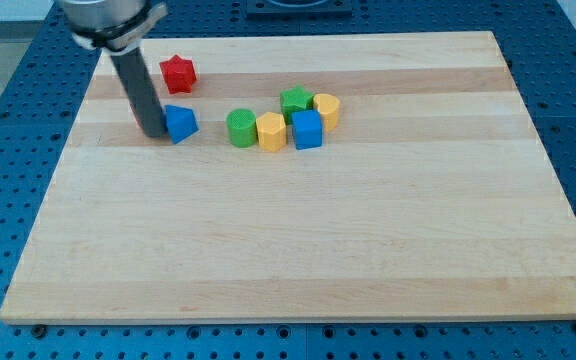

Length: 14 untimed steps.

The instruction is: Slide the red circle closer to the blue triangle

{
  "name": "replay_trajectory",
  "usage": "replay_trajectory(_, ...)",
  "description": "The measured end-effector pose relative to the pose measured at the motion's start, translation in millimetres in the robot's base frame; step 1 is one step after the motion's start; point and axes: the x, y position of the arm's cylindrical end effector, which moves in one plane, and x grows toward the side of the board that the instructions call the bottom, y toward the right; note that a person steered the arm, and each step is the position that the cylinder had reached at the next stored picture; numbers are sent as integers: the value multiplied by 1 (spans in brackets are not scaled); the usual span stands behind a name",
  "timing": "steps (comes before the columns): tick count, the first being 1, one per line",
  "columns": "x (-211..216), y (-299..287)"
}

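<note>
Rig carries no pincer, so no pincer state can be told; only a dark rod. My tip (154,132) sits on the pale wooden counter (298,250), touching or just beside the left face of the small blue triangular block (181,123).

Task object: the red circle is mostly hidden behind the rod. The other red piece is a red star-like block (177,73), far of the blue triangle and near the counter's far edge. Not the intended target.

Risks, left to right:
- Tip is at the red circle, beside the blue triangle. Any rightward motion from here would push the blue triangle and could widen the gap.
- Moving the tip toward the far side while alongside the triangle may clip and rotate it.
- A poor angle could send the red circle left, toward the far-left corner.
- Right of the triangle: green round block (240,128), yellow hexagonal block (270,131), blue cube (307,130), green star block (295,99), yellow heart block (326,109), clustered. A shoved triangle could reach them.

Open room: near half and right side are bare.
</note>
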Motion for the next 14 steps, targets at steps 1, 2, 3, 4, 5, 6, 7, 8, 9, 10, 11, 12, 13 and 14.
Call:
replay_trajectory(1,-15,23)
replay_trajectory(2,-23,37)
replay_trajectory(3,-20,32)
replay_trajectory(4,14,20)
replay_trajectory(5,43,-15)
replay_trajectory(6,43,-72)
replay_trajectory(7,4,-87)
replay_trajectory(8,-39,-53)
replay_trajectory(9,-55,-10)
replay_trajectory(10,-55,-26)
replay_trajectory(11,-32,-65)
replay_trajectory(12,3,-75)
replay_trajectory(13,10,-60)
replay_trajectory(14,-4,-33)
